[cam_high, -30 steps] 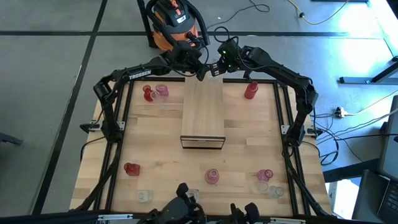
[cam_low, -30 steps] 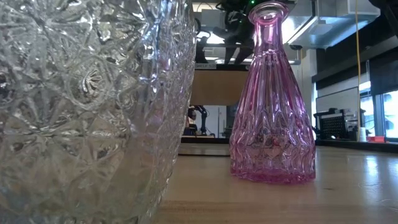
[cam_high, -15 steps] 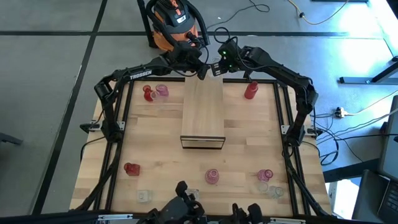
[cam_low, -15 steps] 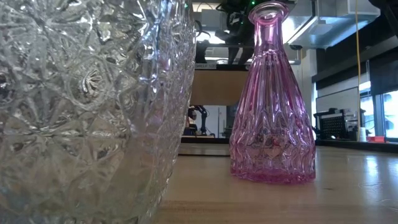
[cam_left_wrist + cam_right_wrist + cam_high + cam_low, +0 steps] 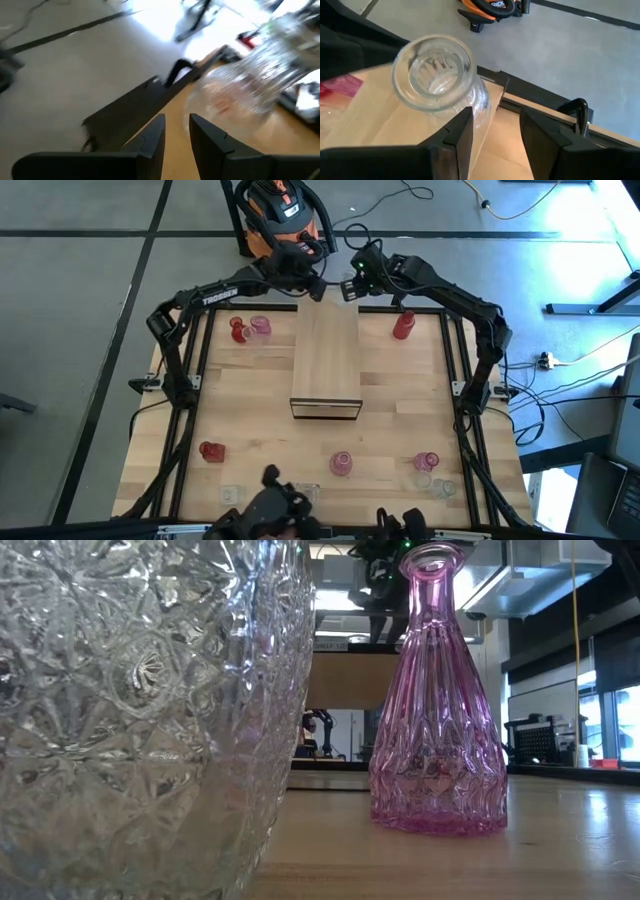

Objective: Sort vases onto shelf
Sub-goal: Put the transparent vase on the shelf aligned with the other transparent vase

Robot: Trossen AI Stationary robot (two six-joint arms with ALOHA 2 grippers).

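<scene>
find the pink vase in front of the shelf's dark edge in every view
high view: pink vase near the bottom, below the shelf
low view: upright, right of centre
left wrist view: not in it
right wrist view: not in it
shared landmark: the shelf

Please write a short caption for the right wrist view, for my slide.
Right tool, fingers apart, beside a clear glass vase standing at the shelf's far end.

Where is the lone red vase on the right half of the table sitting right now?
In the high view the red vase stands on the tabletop near the far edge, right of the shelf and apart from it, beneath the right arm.
</scene>
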